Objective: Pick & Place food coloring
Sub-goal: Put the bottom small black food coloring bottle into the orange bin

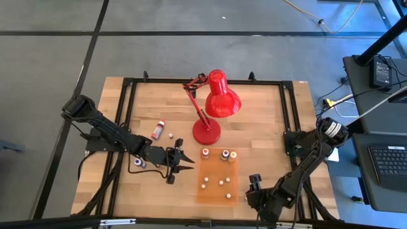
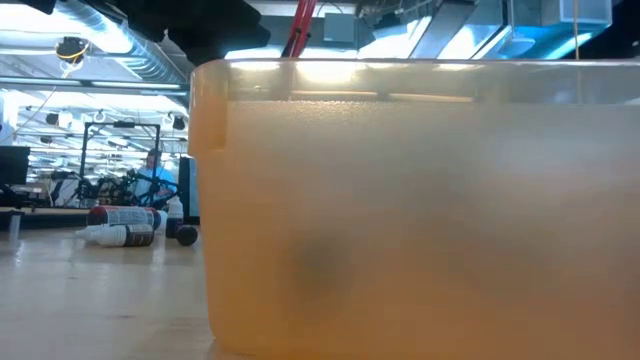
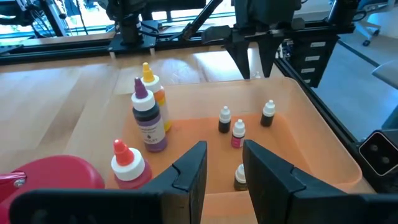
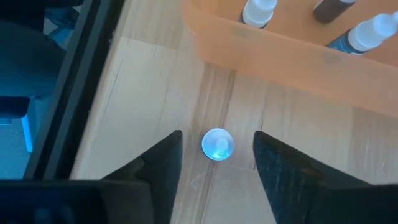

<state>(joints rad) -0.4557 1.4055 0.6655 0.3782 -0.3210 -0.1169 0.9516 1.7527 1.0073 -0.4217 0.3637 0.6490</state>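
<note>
Nearest: the orange tray [image 2: 420, 200] wall fills the low view, right in front of the lens.
Left tool [image 1: 184, 160]: fingers spread and empty, at the left edge of the tray, aimed into it.
Right tool [image 4: 214, 158]: spread and empty, low at the near right corner of the tray, over a small round blue-white cap or bottle top [image 4: 217, 144] on the worktop [image 1: 261, 114].
Food coloring in tray: three bigger bottles [image 1: 220, 154] stand in a row at the far side; several tiny bottles [image 3: 237, 132] stand upright nearer, caps up.
Food coloring outside: one red-bodied bottle [image 1: 157, 130] lies on its side left of the red desk lamp [image 1: 216, 102], long axis along the worktop, white cap toward the far edge of the worktop; a small one [image 1: 140, 163] sits beside the left arm.
Advice: for the lying bottle, I would close across the body, not along it, so it does not roll.
</note>
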